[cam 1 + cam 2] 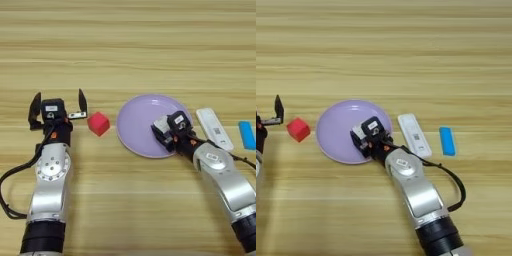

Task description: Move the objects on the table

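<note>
Right claw [165, 134] sits over the lower right part of the lilac plate [137, 125], just right of frame centre; you cannot tell from either view whether its fingers are apart or together, nor whether anything is held. Something pale shows at its tip, too small to identify. Your left claw [57, 105] rests at mid-left of the frame with its two black fingers spread wide, holding nothing. The red cube [98, 123] lies on the desk [130, 45] just right of that claw and just left of the plate, touching neither. The white oblong device [214, 128] lies on the desk just right of the plate, tilted. A small blue bar [246, 134] lies further right, near the frame's right edge.
</note>
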Action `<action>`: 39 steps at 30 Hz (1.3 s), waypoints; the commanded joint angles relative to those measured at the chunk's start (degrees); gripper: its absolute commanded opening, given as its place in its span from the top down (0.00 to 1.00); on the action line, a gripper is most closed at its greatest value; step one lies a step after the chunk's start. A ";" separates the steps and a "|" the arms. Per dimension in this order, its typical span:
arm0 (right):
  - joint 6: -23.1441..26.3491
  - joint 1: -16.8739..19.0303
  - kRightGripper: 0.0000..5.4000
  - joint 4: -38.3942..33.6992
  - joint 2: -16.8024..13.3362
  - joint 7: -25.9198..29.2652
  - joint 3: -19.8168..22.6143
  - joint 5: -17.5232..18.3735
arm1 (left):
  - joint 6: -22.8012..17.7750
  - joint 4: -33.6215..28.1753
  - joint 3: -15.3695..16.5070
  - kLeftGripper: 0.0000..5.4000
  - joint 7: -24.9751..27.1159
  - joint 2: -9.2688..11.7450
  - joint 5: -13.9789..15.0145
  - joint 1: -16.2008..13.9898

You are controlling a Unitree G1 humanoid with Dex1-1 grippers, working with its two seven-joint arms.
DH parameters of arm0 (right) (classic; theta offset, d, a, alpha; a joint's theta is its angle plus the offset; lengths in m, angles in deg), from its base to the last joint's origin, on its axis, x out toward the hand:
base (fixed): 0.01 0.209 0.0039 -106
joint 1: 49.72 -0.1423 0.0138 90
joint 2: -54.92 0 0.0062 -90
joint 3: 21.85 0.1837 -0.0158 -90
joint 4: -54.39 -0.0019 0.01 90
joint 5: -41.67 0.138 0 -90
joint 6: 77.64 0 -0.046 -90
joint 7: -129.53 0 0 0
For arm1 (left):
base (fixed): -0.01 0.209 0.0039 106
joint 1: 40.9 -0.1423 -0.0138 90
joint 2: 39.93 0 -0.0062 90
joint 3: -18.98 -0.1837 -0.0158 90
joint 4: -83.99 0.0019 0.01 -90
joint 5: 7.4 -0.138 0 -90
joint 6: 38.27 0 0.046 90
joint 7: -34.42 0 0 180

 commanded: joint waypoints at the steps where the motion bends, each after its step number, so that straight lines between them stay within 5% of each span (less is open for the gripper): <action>1: 1.25 -1.01 0.46 0.55 0.12 0.30 0.01 -0.23 | -0.19 -0.27 -0.06 0.00 -0.31 0.21 -0.51 0.37; 23: 0.03 -0.98 0.01 -0.77 0.36 -0.12 1.65 0.78 | -0.37 -0.31 -0.17 0.00 -0.25 0.20 -0.57 0.31; 39: -6.29 -1.78 0.00 -1.47 -1.38 -3.77 10.85 1.96 | -0.73 -0.64 -0.65 0.00 -0.50 0.17 -1.40 -0.03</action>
